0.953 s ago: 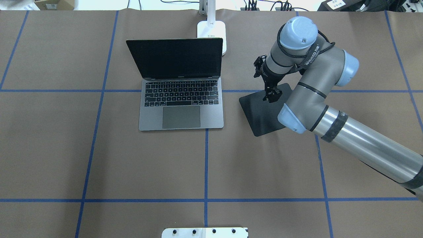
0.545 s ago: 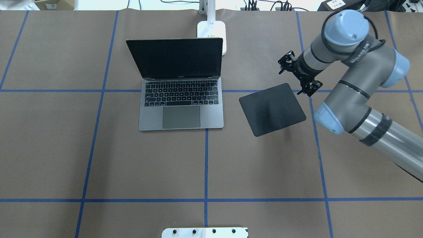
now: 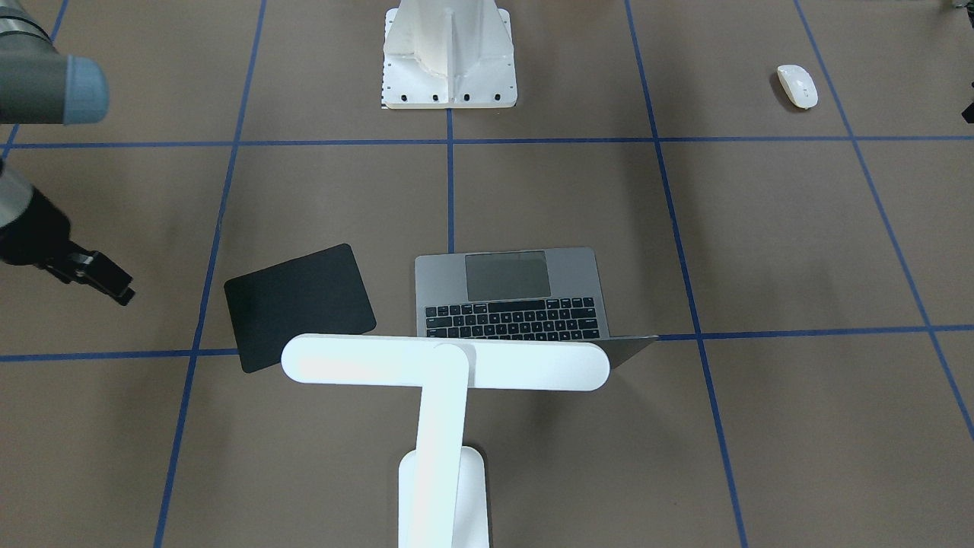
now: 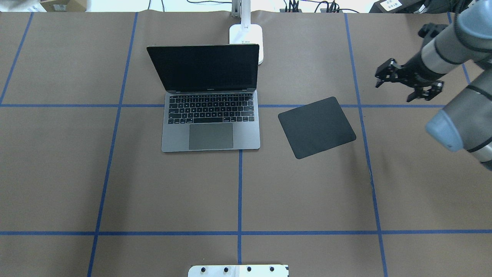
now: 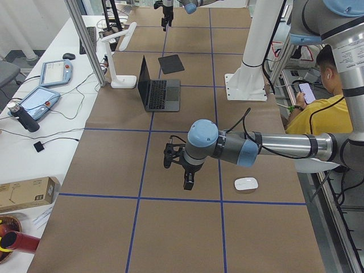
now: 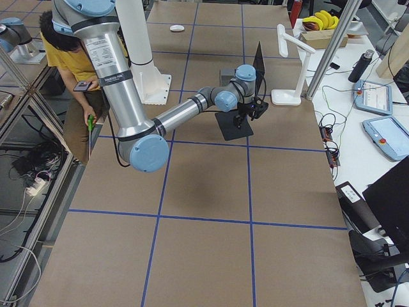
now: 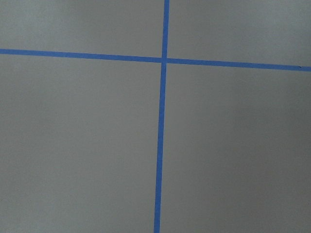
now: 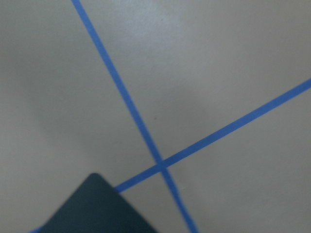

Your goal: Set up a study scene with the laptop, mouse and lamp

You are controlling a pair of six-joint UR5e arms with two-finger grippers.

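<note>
The laptop lies open at the table's middle, its screen dark. The lamp stands just behind it, with its base at the far edge. The mouse lies alone on the robot's left side, near the base. My left gripper hangs over bare table a short way from the mouse; it is open. My right gripper is open and empty, raised to the right of the black mat.
The black mat lies flat and skewed, right of the laptop. A white flared pedestal is bolted at the robot's side. The right wrist view shows a tape cross and a mat corner. A seated person is beside the table.
My right arm has swung right and lifted, from over the mat to beyond the tape line on its right. The mat, laptop and lamp have not moved.
</note>
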